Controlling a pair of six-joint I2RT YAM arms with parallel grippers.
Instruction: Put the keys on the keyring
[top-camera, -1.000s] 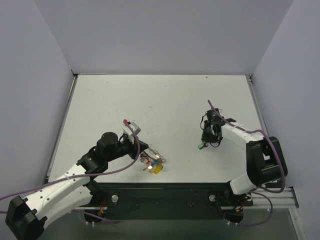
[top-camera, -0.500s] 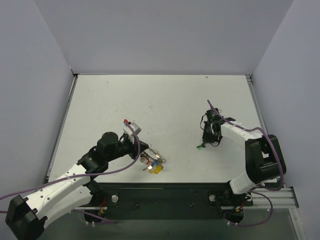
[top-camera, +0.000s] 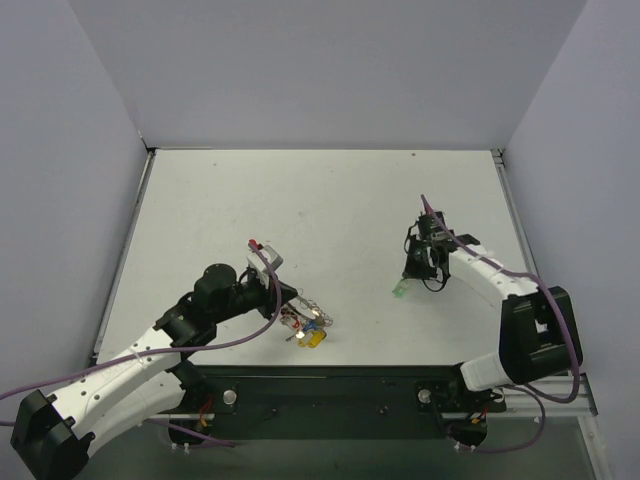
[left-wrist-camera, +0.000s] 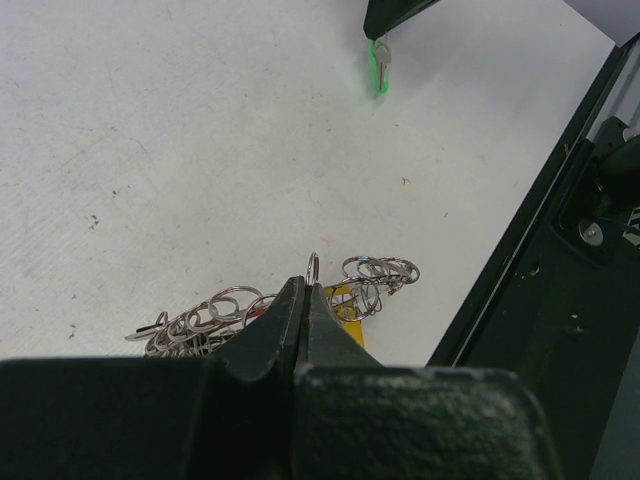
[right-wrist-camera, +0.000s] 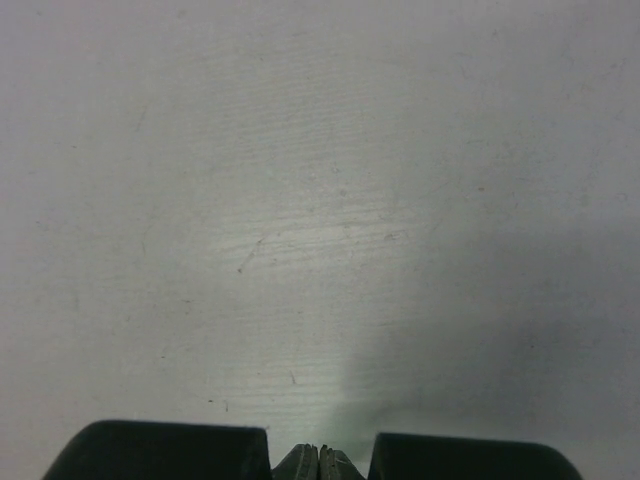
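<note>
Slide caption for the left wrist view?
Left claw shut on the keyring beside a yellow key; right claw pinches a green key beyond.

We are seeing the keyring (a tangle of wire loops) hanging bunched in the left gripper, yellow key touching it, green key sitting well apart rightward.

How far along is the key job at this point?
Done: a yellow key is among the keyring loops; whether it is threaded is unclear. In hand: the left gripper is shut on a keyring loop; the right gripper is shut with the green key at its tip, grip uncertain. Remaining: bring the green key across and thread it.
</note>
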